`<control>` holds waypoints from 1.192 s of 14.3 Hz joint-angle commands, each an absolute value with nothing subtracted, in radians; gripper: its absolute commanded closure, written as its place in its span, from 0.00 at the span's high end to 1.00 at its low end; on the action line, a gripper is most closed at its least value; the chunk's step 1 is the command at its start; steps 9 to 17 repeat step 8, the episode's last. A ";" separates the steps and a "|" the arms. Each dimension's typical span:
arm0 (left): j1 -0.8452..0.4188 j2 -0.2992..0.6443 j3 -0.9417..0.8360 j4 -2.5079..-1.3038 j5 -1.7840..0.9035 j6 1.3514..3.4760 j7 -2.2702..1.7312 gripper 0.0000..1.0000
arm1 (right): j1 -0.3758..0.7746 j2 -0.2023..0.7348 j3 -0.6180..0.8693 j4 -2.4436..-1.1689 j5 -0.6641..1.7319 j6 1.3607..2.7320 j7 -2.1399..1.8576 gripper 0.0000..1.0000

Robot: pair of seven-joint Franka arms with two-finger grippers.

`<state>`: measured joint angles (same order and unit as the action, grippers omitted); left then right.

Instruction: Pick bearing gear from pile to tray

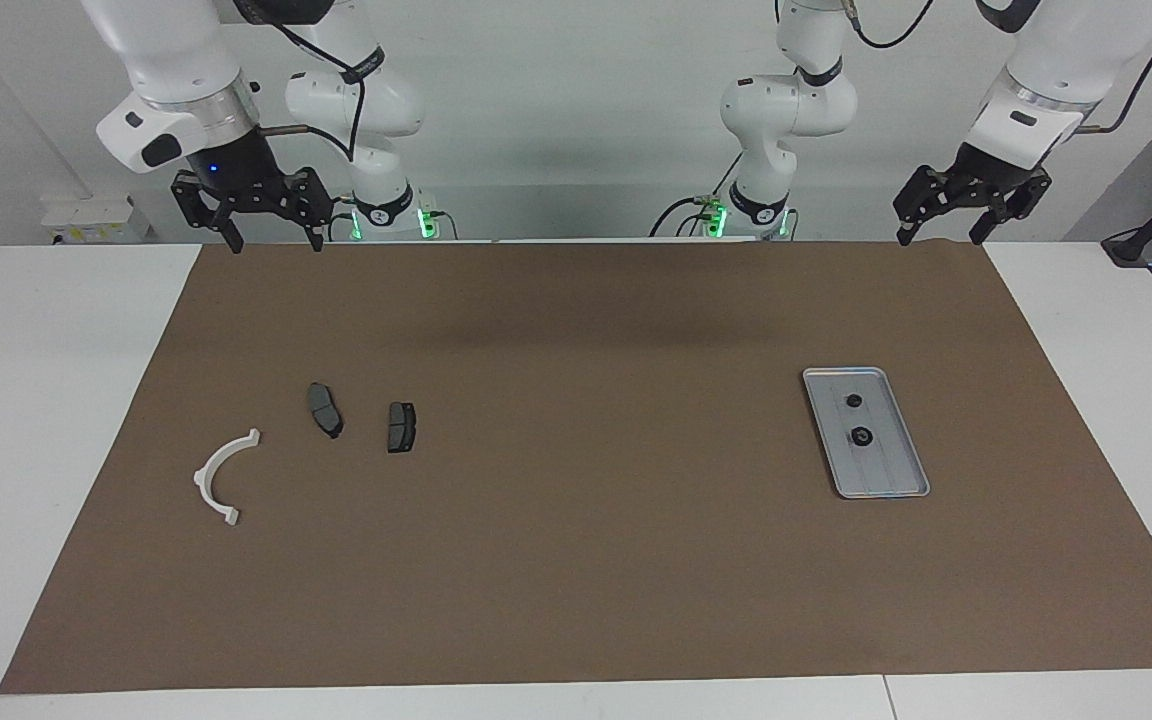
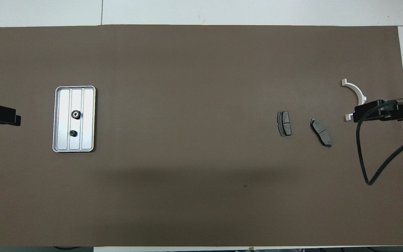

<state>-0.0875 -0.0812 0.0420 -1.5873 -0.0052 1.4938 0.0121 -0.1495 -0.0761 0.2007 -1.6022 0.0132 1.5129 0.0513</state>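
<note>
Gears, two small black ones [image 1: 857, 419], lie in the metal tray [image 1: 901, 481] toward the left arm's end of the desk, well apart from the two brake pads [image 1: 363, 419] and the white plastic arc [image 1: 219, 478] at the right arm's end. From across the desk, both grippers hang empty with fingers apart, the left gripper [image 1: 939, 237] and the right gripper [image 1: 275, 242] high over the brown mat's [image 1: 576, 560] two opposite short ends. From above, only a dark sliver of each shows, and the right one covers one tip of the arc, though the facing view has it raised well clear.

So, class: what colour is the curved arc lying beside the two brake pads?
White arc; clearest in the facing view.
</note>
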 commanded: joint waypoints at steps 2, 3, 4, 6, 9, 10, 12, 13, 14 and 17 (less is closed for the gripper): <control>-0.094 -0.081 0.048 -1.572 0.014 1.486 0.015 1.00 | -0.155 -0.094 0.198 -1.615 0.021 1.513 0.057 1.00; -0.094 -0.083 0.048 -1.574 0.014 1.491 0.015 1.00 | -0.155 -0.094 0.198 -1.615 0.021 1.513 0.057 1.00; -0.094 -0.081 0.048 -1.572 0.014 1.488 0.014 1.00 | -0.155 -0.094 0.199 -1.615 0.021 1.513 0.058 1.00; -0.094 -0.081 0.046 -1.569 0.014 1.493 0.014 1.00 | -0.152 -0.094 0.199 -1.615 0.023 1.513 0.058 1.00; -0.094 -0.083 0.046 -1.575 0.014 1.493 0.015 1.00 | -0.152 -0.094 0.199 -1.615 0.023 1.513 0.058 1.00; -0.094 -0.083 0.046 -1.575 0.014 1.493 0.015 1.00 | -0.152 -0.094 0.199 -1.615 0.023 1.513 0.058 1.00; -0.094 -0.083 0.046 -1.575 0.014 1.493 0.015 1.00 | -0.152 -0.094 0.199 -1.615 0.023 1.513 0.058 1.00; -0.094 -0.083 0.046 -1.575 0.014 1.493 0.015 1.00 | -0.152 -0.094 0.199 -1.615 0.023 1.513 0.058 1.00; -0.094 -0.083 0.046 -1.575 0.014 1.493 0.015 1.00 | -0.152 -0.094 0.199 -1.615 0.023 1.513 0.058 1.00; -0.094 -0.083 0.046 -1.575 0.014 1.493 0.015 1.00 | -0.152 -0.094 0.199 -1.615 0.023 1.513 0.058 1.00</control>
